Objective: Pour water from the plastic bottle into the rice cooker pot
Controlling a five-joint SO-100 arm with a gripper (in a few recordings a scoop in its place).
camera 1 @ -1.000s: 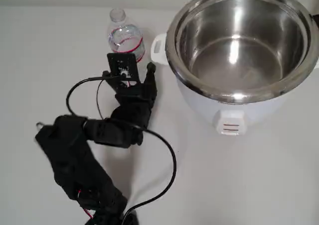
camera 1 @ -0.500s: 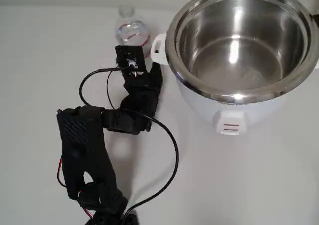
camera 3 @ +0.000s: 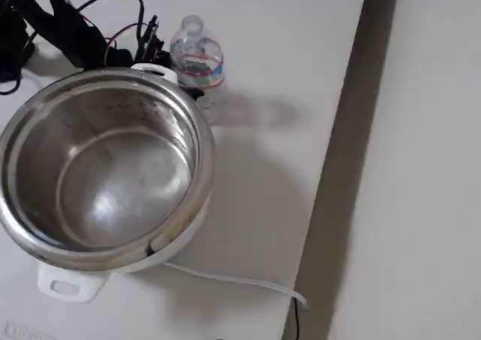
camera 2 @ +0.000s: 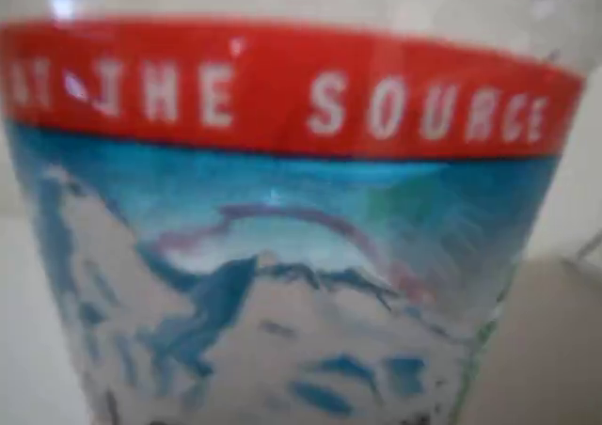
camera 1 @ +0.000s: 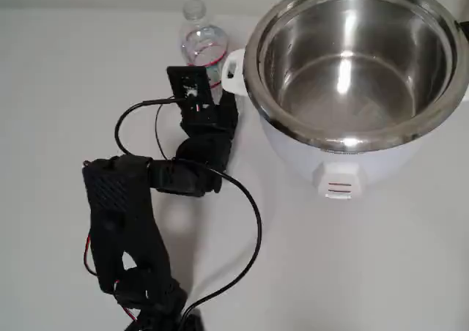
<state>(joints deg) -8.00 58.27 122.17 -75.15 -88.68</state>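
Plastic bottle [camera 1: 203, 42]: small, clear, capless, upright, red-banded label w/ blue mountain print, just beside cooker's side handle. Rice cooker pot [camera 1: 356, 53]: big shiny steel, wide rim, at bottle's 3 o'clock in overhead view.

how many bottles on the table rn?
1. The plastic bottle stands upright at the table's far edge in the overhead view, just left of the rice cooker pot by its white handle, with the tool right at it. Nothing suggests another is hidden.
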